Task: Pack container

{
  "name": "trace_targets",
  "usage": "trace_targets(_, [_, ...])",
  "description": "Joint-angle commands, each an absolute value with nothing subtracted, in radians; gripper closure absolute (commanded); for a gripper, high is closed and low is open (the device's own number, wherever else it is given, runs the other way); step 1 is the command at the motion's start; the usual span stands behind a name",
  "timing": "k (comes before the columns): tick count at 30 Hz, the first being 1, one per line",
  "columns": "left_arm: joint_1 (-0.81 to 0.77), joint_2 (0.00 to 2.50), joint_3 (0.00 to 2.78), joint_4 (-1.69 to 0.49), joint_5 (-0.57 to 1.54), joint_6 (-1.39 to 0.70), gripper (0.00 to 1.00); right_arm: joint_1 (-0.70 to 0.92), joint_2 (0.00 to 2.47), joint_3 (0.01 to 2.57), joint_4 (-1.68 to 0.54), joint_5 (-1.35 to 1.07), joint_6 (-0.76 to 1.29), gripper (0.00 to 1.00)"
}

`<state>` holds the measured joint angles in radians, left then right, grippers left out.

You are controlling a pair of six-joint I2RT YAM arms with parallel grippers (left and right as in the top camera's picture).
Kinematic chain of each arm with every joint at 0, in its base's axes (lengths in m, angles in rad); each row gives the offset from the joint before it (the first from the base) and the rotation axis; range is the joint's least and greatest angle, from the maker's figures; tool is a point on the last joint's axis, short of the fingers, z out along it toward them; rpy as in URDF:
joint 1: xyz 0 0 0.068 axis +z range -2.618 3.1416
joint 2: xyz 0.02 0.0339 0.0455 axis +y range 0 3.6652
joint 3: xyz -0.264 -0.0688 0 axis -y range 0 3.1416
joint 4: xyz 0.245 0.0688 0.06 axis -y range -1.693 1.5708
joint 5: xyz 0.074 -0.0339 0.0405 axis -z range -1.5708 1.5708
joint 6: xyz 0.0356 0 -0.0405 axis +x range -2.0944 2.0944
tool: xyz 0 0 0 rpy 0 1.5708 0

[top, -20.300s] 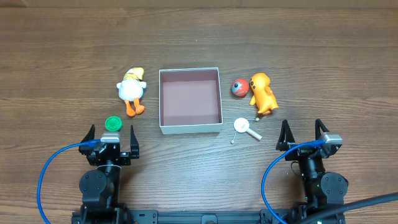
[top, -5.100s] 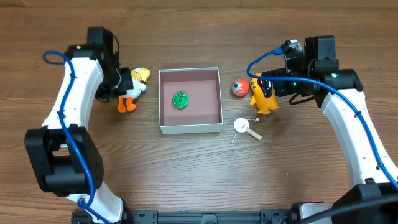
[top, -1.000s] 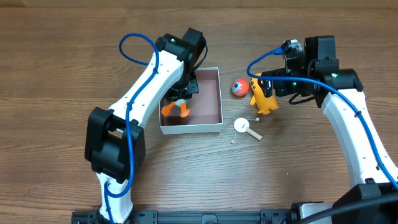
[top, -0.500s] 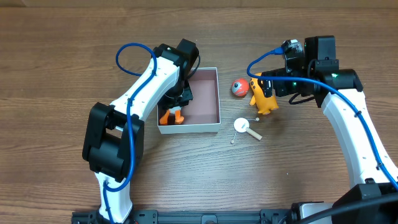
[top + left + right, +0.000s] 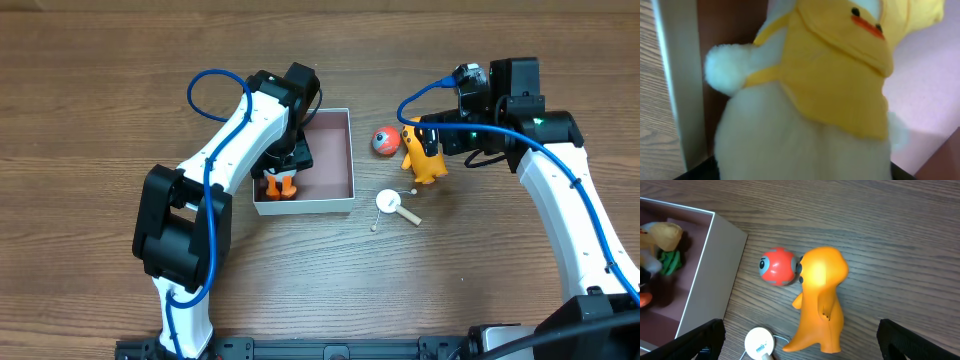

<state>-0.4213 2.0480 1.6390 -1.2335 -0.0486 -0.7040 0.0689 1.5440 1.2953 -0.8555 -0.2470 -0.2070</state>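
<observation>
Container [image 5: 332,152] lies flat, mouth upward, square, with no long axis.

Left tool [image 5: 290,162] low, right tool [image 5: 428,140] hovering, fingers spread wide

Fluffy plush duck [image 5: 805,140], glossy orange plastic figure [image 5: 821,305], matt wood-grain table [image 5: 100,80]

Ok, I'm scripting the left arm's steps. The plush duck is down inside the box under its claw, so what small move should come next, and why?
Probably lift the left claw straight up, slowly, clear of the container. The plush duck lies inside by a white wall, so it seems placed, but the pictures do not show whether the claw is open.
</observation>
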Motion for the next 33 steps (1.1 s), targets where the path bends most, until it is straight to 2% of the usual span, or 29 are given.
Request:
trace_targets(1, [-0.413,2.044,1.696,-1.250,-0.009,-0.683,0.29,0.070,1.548,1.309,-0.850,-0.244,-0.210,0.00])
trace_targets(7, [-0.412,2.044,1.806,-1.325,-0.011,-0.650,0.27,0.070,1.548,1.309,-0.850,-0.244,-0.210,0.00])
trace_targets(16, [-0.412,2.044,1.812,-1.380,-0.054,-0.650,0.23,0.070,1.548,1.309,-0.850,-0.244,-0.210,0.00])
trace_targets(33, [-0.413,1.976,1.922,-1.342,-0.068,-0.596,0.28,0.070,1.548,1.309,-0.850,-0.244,-0.210,0.00])
